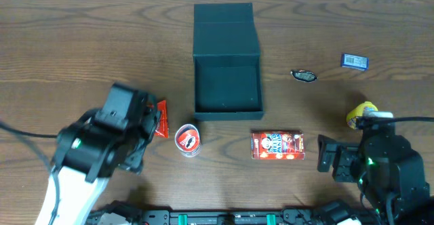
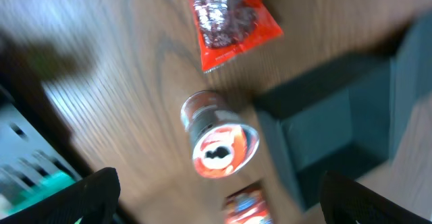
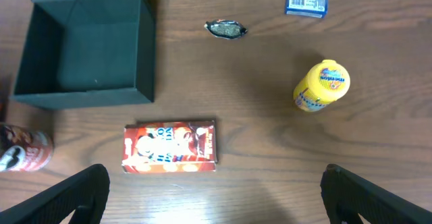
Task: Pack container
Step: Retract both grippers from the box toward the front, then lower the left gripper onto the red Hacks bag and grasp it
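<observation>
Black plastic fingers of the left gripper (image 2: 226, 198) stand wide apart with nothing between them, hanging over the near left of the brown wood-grain table (image 1: 81, 42). Over on the near right, the right gripper (image 3: 223, 197) is spread just as wide and holds nothing.

Just beyond them, a small red round can (image 1: 187, 139) stands upright. A crinkled red foil snack packet (image 1: 161, 118) lies just to its left; that arm's camera is blurred, so I can't read the print. To the right of the can, apart from it, a flat red rectangular snack carton (image 1: 278, 146) lies face up. Further right is a stubby yellow plastic bottle (image 1: 361, 114).

Behind the can and carton, mid-table, sits the dark teal-green square cardboard container (image 1: 227, 113), open, its lid (image 1: 224, 28) thrown back on the far side. Off to its right lie a small dark crumpled wrapper (image 1: 304, 76) and, farther still, a little blue rectangular box (image 1: 354, 62).
</observation>
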Controlling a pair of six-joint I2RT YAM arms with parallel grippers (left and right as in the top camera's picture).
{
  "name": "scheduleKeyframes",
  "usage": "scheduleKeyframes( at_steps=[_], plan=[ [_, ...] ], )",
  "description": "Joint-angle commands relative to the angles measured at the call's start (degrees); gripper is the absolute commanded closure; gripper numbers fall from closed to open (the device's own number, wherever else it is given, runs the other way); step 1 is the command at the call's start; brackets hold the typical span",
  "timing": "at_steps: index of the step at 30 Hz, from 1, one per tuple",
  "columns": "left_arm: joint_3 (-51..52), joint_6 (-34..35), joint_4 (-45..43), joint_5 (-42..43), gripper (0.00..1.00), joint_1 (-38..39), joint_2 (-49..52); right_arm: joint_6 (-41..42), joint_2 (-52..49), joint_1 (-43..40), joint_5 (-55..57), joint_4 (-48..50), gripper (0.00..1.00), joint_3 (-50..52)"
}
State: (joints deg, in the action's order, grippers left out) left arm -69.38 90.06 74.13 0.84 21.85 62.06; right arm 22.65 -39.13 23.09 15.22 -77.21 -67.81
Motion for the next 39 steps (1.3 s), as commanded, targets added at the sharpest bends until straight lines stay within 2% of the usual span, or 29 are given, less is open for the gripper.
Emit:
scheduleKeyframes(
  at_steps=[1, 9, 13, 18, 21, 39],
  plan=[
    [0.76, 16.39, -2.43, -1.44, 0.05, -0.28, 5.40, 5.44, -0.26, 0.46, 0.87, 0.11, 0.01, 0.15],
    [0.76, 16.41, -7.30, 2.54, 0.05, -6.54, 18.64, 9.05, -0.26, 0.46, 0.87, 0.07, 0.01, 0.15],
    [0.76, 9.33, -8.50, 3.28, 0.05, -10.67, 22.71, 9.05, -0.26, 0.46, 0.85, -0.24, 0.01, 0.20],
    [0.76, 3.78, -9.09, 2.80, 0.05, -14.51, 26.43, 9.07, -0.26, 0.46, 0.87, -0.24, 0.01, 1.20],
    [0.76, 0.92, -11.17, 2.14, 0.05, -14.82, 28.87, 9.07, -0.26, 0.46, 0.87, 0.26, 0.01, 2.25],
    [0.83, -1.84, -15.39, 2.21, 0.05, -14.80, 42.34, 10.78, -0.26, 0.46, 0.87, 1.18, 0.01, 4.13]
  ],
)
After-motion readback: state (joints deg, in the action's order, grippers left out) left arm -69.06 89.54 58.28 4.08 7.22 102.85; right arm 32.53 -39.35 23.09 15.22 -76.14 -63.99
